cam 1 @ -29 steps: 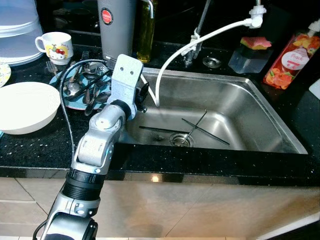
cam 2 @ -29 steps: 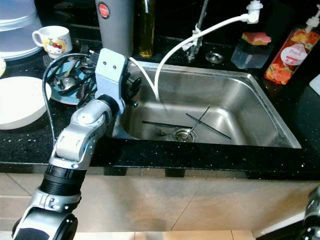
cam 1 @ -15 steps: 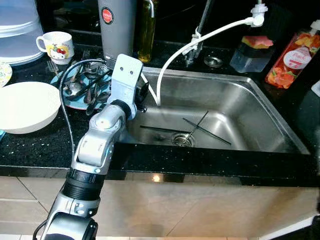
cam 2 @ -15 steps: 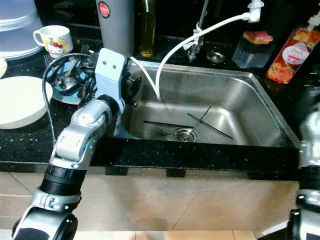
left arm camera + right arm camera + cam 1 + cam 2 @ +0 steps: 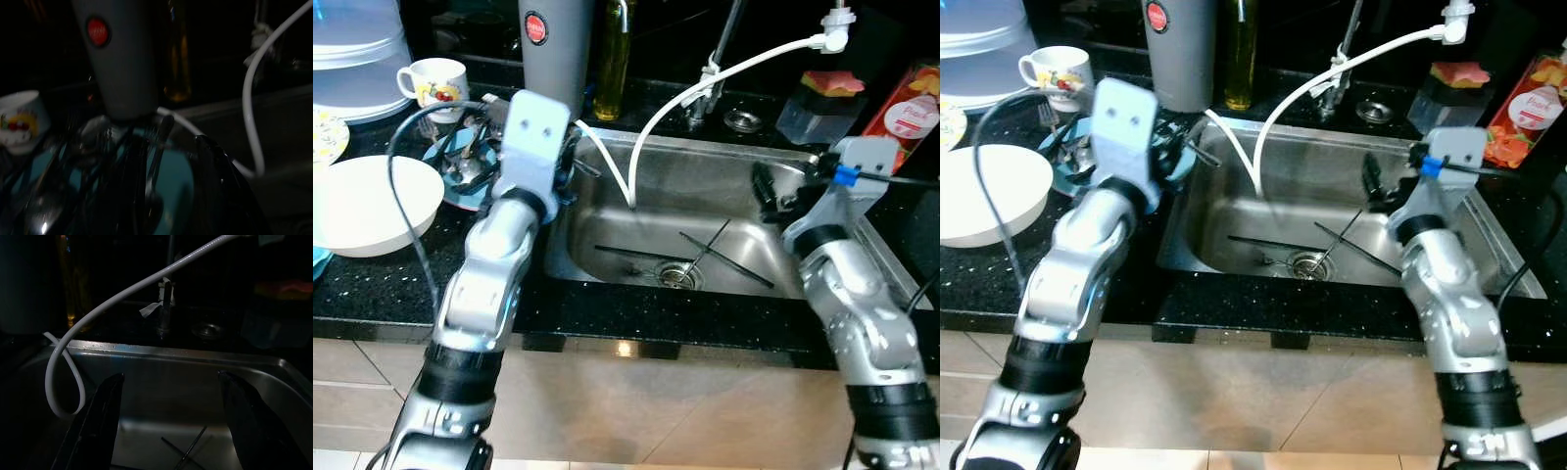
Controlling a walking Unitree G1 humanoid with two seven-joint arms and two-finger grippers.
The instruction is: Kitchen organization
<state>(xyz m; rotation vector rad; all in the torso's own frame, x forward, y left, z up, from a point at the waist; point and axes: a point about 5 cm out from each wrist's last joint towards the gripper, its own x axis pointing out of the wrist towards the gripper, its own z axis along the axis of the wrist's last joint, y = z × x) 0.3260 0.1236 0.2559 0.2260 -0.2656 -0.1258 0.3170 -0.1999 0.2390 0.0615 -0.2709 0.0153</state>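
Right wrist view: right gripper newly raised over sink, fingers spread wide, aimed at chopsticks. Left gripper shifted over cutlery plate, open/closed unclear.

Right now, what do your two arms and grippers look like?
Both arms are silver jointed segments with black ribbed collars near the base. The left arm ends in a pale flat wrist plate with two dark holes, with a black cable looping beside it. The right arm has a similar plate, a blue fitting and a black cable. Each gripper has long black jaws.
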